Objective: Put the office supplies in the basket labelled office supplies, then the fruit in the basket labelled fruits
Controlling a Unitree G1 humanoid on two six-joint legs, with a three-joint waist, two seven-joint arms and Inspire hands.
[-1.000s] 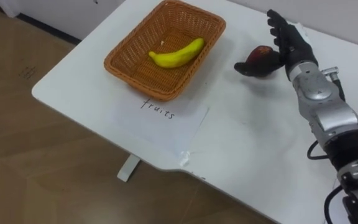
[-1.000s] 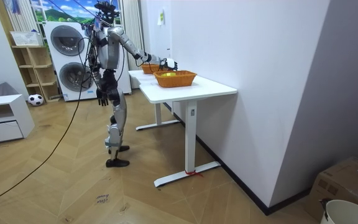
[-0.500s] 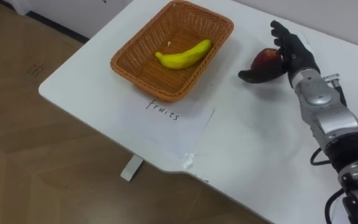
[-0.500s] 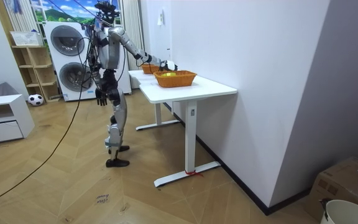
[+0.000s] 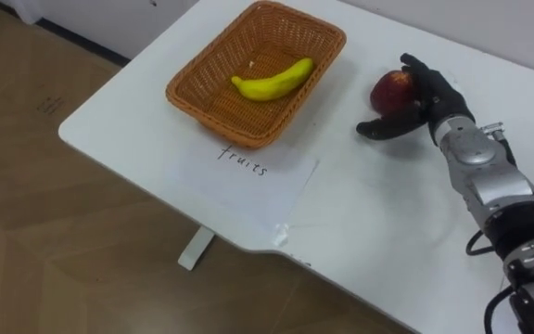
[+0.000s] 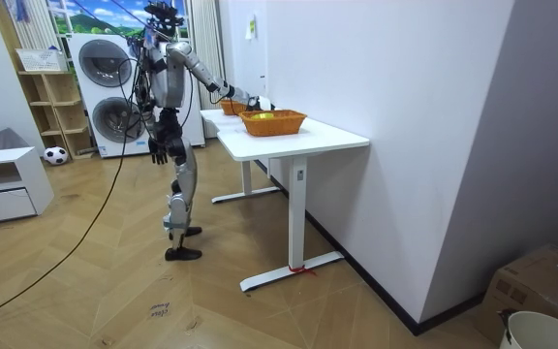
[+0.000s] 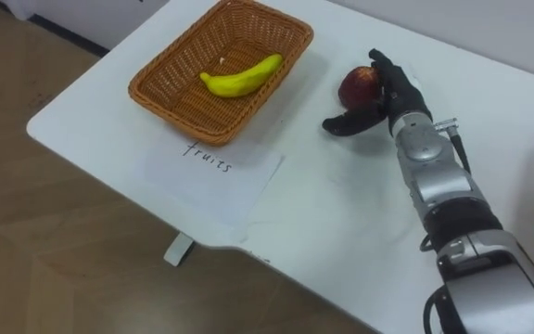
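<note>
the red apple [image 5: 389, 90] is in the right hand [image 5: 426, 100], out to the right of the wicker basket [image 5: 216, 119] and apart from it, about level with the basket's far end. the fingers [image 5: 423, 79] curl over the apple's top and right side, and the thumb [image 5: 376, 128] hooks in below it on the near side, but the hand is open round the fruit. whether the apple rests on the white table [image 5: 378, 223] or is just off it i cannot tell.

a yellow banana [image 5: 272, 80] lies in the basket, slanting across its floor. a white sheet of paper [image 5: 239, 176] with a handwritten word lies flat on the table just in front of the basket, its far edge at the basket's near wall.

in the room view the robot stands upright beside the table, its right arm stretched out over the tabletop behind the basket. the left hand [image 6: 155, 148] hangs down by its hip, well away from the basket. a second wicker basket [image 6: 231, 106] stands on the same table beyond the first one.
</note>
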